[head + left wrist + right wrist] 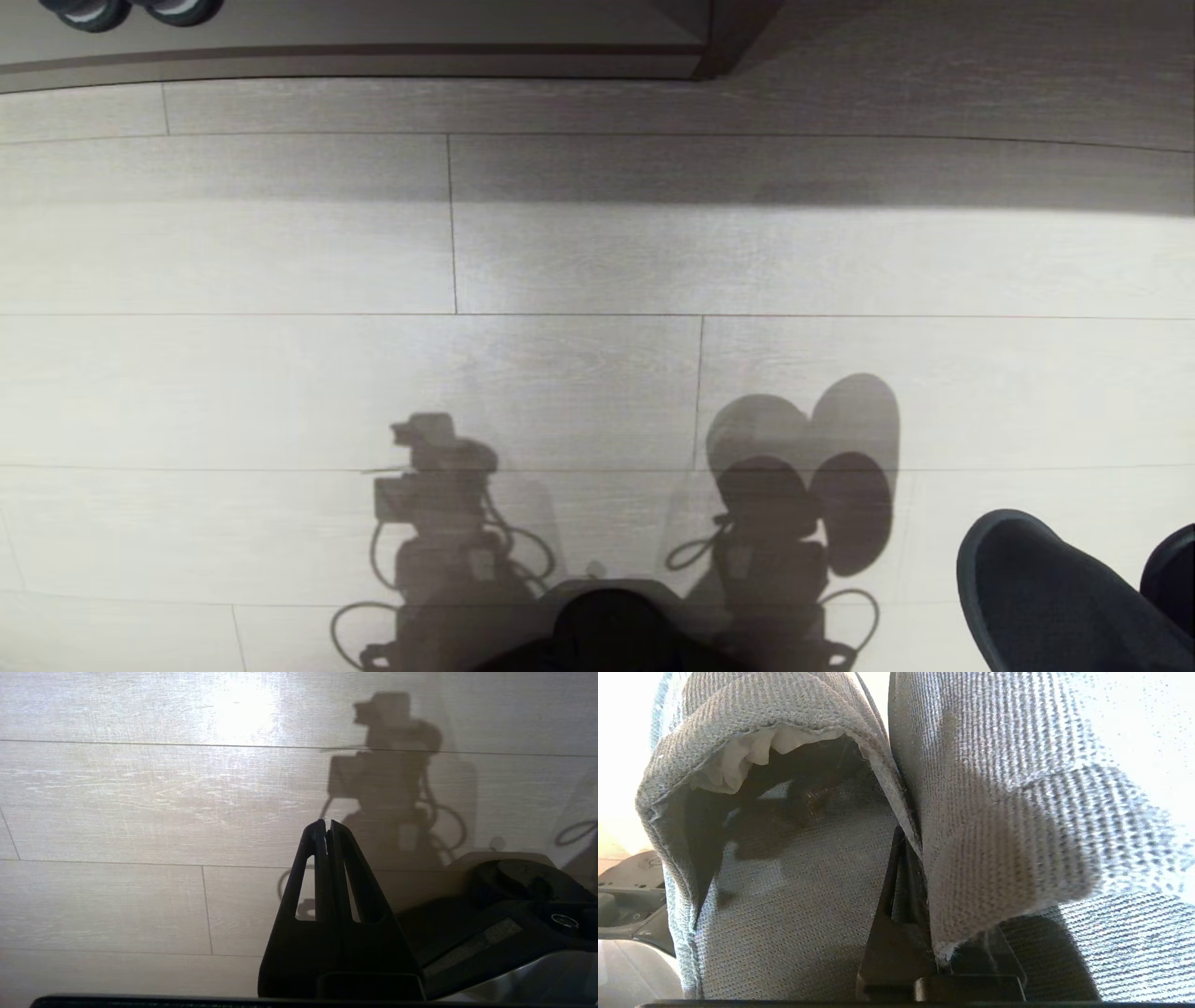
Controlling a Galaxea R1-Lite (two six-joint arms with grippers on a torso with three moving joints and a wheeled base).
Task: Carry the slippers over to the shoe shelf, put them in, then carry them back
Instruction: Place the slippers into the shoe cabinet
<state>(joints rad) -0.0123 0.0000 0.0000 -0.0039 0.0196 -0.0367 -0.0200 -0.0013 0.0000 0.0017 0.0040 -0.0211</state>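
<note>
Slippers: pair, grey knit fabric, hanging side by side from the right gripper; toes jutting into the lower right corner of the head view, clear of the floor. Both held in one pinch, likely so a single arm can carry the pair at once.

Right gripper: clamped on the slippers; dark fingers wedged between the two, closed over the inner edges where the two openings meet. Fingertips buried in fabric, exact bite hard to make out. Arm itself outside the head view, only its shadow and the slipper shadows falling on the floor.

Left gripper: fingers pressed together, nothing between them, pointing down at bare planks. Apparently parked, kept out of the way while the other arm carries.

Shoe shelf: only a low front edge and base board cut off along the top of the head view, with a dark upright at its right end. Inside not visible. Well apart from the slippers, so drop-off or return judged not yet at hand; which leg of the trip cannot be told.

Second pair of shoes: dark, pale rims, cropped at the top left corner, resting on the shelf base.

Robot base: dark rounded bulk at the bottom centre, mostly cut off.
</note>
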